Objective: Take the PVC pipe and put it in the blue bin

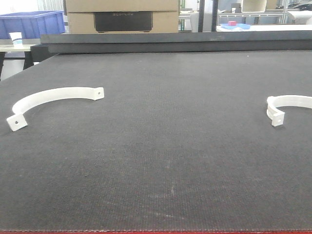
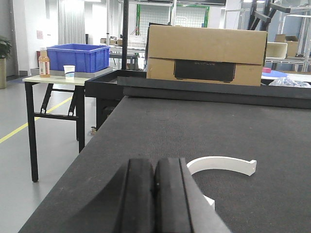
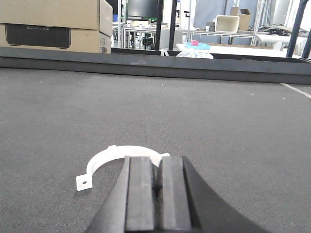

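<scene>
Left pincer (image 2: 155, 194) pads pressed together, nothing gripped. White curved PVC pipe piece (image 2: 221, 162) lies on dark worktop (image 2: 194, 126) just ahead-right. Blue bin (image 2: 77, 57) on side table (image 2: 48, 78) far left; cardboard box (image 2: 206, 46) beyond.

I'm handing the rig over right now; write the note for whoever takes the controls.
Left end effector: shut, empty, low over the mat. Right end effector: shut, empty.
Left curved white piece and right curved white piece both lie on the mat, ungrasped.
Blue bin sits on the side table, off to the left.
Done: nothing. Left: grab each piece, place it in the bin.
</scene>
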Controlling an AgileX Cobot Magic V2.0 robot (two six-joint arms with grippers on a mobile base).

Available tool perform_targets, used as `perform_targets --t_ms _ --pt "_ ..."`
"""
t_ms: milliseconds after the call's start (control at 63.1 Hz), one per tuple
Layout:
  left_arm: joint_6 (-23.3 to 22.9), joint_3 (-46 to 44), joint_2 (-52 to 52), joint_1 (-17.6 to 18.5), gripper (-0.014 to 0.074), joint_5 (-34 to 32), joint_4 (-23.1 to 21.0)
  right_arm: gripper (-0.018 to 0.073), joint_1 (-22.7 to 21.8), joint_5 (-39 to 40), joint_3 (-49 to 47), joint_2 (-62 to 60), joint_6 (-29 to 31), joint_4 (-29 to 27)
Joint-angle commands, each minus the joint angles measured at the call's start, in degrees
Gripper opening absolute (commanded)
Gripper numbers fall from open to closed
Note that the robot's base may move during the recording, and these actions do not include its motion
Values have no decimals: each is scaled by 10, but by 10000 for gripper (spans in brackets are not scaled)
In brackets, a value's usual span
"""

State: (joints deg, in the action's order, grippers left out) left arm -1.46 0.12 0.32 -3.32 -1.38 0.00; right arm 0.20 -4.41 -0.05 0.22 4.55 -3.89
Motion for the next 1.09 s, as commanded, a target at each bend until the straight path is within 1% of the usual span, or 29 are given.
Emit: perform_targets --t_ms 0,823,1077 --pt "-4 -1 -3 -1 -111 -6 3 -168 -2 14 0 -2 2 1" --pt "-4 -1 -3 -1 -111 -6 3 -168 -2 14 0 -2 2 1" --pt "-4 -1 -3 -1 -111 -6 3 -168 -2 28 0 -2 2 1"
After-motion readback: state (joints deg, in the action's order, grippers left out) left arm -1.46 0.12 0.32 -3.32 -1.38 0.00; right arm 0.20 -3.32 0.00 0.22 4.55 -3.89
